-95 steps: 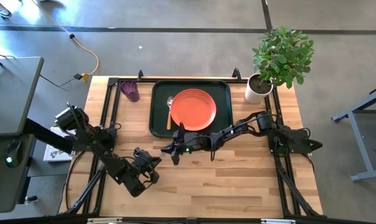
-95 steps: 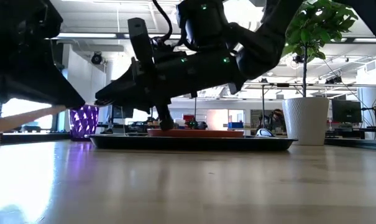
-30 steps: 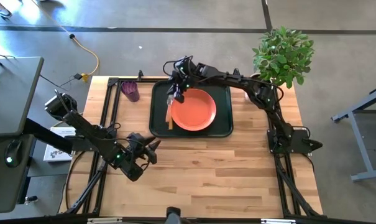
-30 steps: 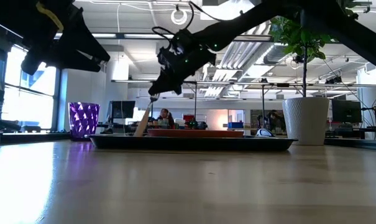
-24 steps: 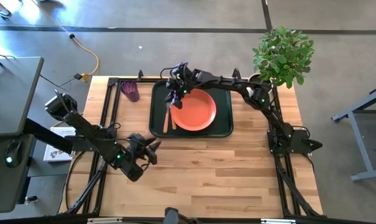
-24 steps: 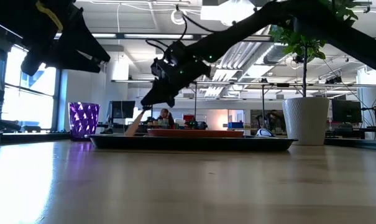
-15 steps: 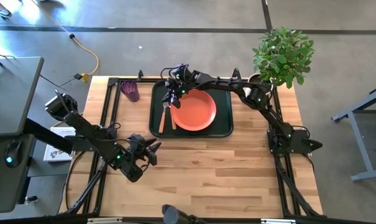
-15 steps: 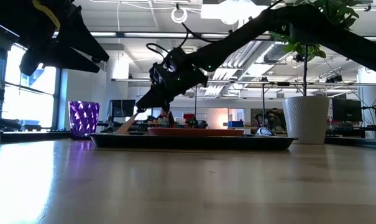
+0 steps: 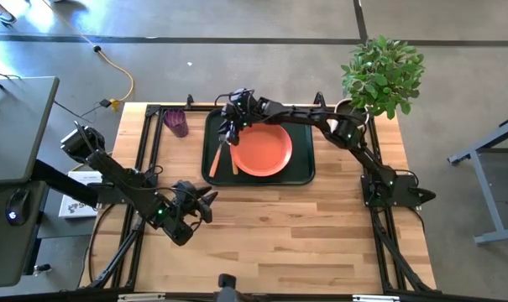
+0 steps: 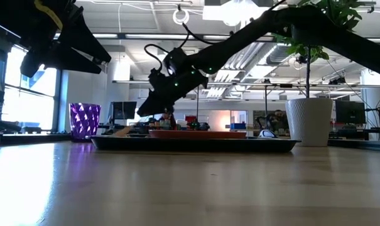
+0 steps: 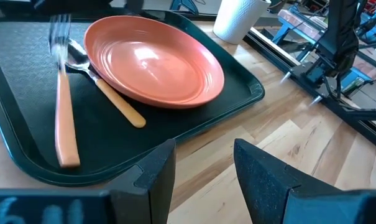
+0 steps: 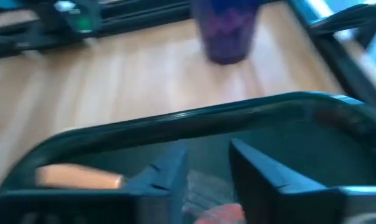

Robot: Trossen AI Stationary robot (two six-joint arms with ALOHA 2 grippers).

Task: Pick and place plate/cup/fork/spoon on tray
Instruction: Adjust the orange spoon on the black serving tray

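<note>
The fork point(image 9: 213, 161) lies flat on the left part of the dark tray point(image 9: 302, 172), tines toward the far edge; in the left wrist view point(image 11: 64, 118) no finger is on it. The spoon point(image 9: 233, 159) lies beside it, against the coral plate point(image 9: 262, 149). My right gripper point(image 9: 227, 134) hangs open just above the fork's tine end; its wrist view shows the fork's handle point(image 12: 79, 177). The purple cup point(image 9: 176, 122) stands on the table left of the tray. My left gripper point(image 9: 207, 200) is open and empty above the table, near of the tray.
A white plant pot point(image 9: 348, 119) with a leafy plant stands at the table's far right corner. Bare wooden table point(image 9: 304, 226) stretches from the tray to the near edge. The right arm reaches across the tray's far side from the right.
My right gripper has gone down and a little toward the table's left edge over the tray. The fork, which hung tilted below it with its handle end on the tray, has swung down. Its handle end has slid toward the left, and it now lies flat.
</note>
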